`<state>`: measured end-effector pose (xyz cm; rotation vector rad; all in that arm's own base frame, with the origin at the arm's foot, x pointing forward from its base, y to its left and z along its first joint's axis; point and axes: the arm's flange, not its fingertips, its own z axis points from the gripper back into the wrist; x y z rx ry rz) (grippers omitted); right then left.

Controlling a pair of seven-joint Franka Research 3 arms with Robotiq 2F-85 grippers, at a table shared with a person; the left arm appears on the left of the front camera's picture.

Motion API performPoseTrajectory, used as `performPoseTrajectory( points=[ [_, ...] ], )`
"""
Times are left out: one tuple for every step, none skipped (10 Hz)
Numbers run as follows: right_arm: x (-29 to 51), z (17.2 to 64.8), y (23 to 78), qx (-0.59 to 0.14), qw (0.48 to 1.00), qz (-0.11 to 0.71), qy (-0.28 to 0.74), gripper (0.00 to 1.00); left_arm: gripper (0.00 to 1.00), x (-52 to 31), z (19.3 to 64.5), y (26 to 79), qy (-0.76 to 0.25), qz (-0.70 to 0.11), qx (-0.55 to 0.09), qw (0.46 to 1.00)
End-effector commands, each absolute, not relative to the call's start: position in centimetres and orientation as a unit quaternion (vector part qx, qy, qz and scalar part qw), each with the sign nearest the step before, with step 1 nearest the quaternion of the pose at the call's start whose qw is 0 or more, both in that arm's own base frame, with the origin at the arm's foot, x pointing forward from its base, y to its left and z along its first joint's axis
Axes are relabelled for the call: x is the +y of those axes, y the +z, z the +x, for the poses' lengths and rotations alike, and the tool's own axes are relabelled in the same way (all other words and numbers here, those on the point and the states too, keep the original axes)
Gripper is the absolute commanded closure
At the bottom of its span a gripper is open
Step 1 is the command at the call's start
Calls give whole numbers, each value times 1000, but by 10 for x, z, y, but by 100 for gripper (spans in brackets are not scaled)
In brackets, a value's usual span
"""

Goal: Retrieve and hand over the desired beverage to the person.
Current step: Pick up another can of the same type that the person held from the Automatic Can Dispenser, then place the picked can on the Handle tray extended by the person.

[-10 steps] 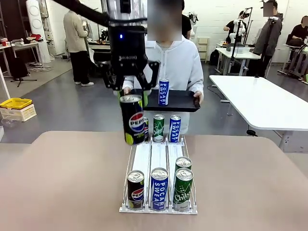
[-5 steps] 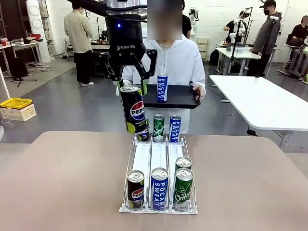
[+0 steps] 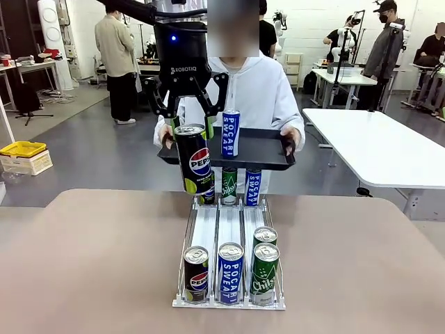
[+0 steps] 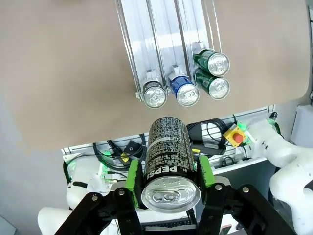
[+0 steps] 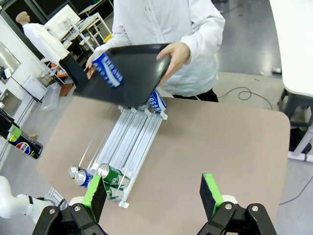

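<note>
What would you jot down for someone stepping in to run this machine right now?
Left gripper: shut on the Pepsi can, held in the air near the black tray.
Right gripper: open, holding nothing, above the table.
The person holds the tray out with both hands; a Pocari Sweat can stands on it.
Dispenser rack holds the other cans.
Done: Pepsi picked up and lifted.
Left: set it on the tray, let go.
</note>
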<state>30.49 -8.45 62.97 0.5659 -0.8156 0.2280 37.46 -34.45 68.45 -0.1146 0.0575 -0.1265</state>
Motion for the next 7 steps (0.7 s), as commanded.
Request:
performPoseTrajectory(
  points=[
    [-84, 308, 628, -392, 867, 284, 115, 0, 98, -343, 372, 687, -64, -58, 27, 996],
    [-84, 308, 628, -392, 867, 284, 115, 0, 98, -343, 372, 687, -64, -58, 27, 996],
    [-84, 308, 628, -392, 867, 284, 115, 0, 98, -343, 372, 687, -64, -58, 27, 996],
    [-84, 308, 628, -392, 867, 284, 115, 0, 98, -343, 372, 687, -64, -58, 27, 996],
    [-84, 308, 628, -392, 867, 284, 115, 0, 98, -343, 372, 687, -64, -58, 27, 996],
    [-84, 308, 628, -392, 867, 284, 115, 0, 98, -343, 372, 687, -64, -58, 27, 996],
    [-84, 308, 628, -392, 867, 284, 115, 0, 98, -343, 372, 687, -64, -58, 27, 996]
  ],
)
